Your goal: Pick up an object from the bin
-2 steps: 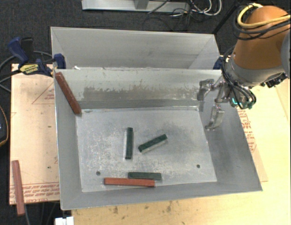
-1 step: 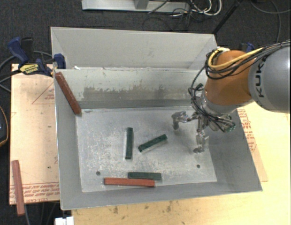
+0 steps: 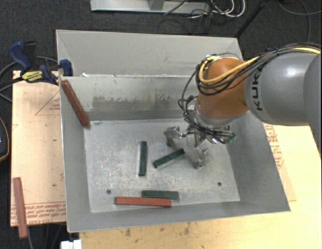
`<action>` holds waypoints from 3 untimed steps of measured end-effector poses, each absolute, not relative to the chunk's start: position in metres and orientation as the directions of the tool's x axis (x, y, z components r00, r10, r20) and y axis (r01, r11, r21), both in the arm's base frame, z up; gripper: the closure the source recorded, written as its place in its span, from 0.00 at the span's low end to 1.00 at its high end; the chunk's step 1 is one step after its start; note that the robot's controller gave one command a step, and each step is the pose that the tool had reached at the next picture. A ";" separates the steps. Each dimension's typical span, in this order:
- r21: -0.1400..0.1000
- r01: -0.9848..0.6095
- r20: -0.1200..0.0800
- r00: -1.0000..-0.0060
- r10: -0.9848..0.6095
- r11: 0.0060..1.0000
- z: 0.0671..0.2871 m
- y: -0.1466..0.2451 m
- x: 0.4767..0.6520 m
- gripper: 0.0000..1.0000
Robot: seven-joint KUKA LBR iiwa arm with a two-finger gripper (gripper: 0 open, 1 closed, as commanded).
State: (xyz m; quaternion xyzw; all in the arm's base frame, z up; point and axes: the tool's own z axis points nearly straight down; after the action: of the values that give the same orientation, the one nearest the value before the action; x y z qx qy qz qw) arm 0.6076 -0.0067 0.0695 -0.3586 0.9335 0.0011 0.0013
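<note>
Bin floor (image 3: 111, 157): green bar (image 3: 169, 158) beside arm (image 3: 223, 87), off walls

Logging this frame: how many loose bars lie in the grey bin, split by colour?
Dark green flat bars: 3 (one lengthwise at mid-floor, one tilted beside it, one near the front)
Reddish-brown flat bars: 2 (one along the front, one leaning on the left wall)
Total: 5
</note>
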 end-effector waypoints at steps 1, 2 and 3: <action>-0.001 -0.667 -0.003 -0.745 -0.667 0.745 0.071 -0.009 0.608 1.00; 0.000 -0.667 -0.003 -0.745 -0.667 0.745 0.071 -0.009 0.608 1.00; -0.001 -0.406 -0.008 -0.914 -0.406 0.914 0.113 -0.013 0.623 1.00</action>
State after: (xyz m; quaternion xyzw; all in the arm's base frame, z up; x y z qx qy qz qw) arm 0.6231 -0.0129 0.1131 -0.2073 0.9783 0.0001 0.0039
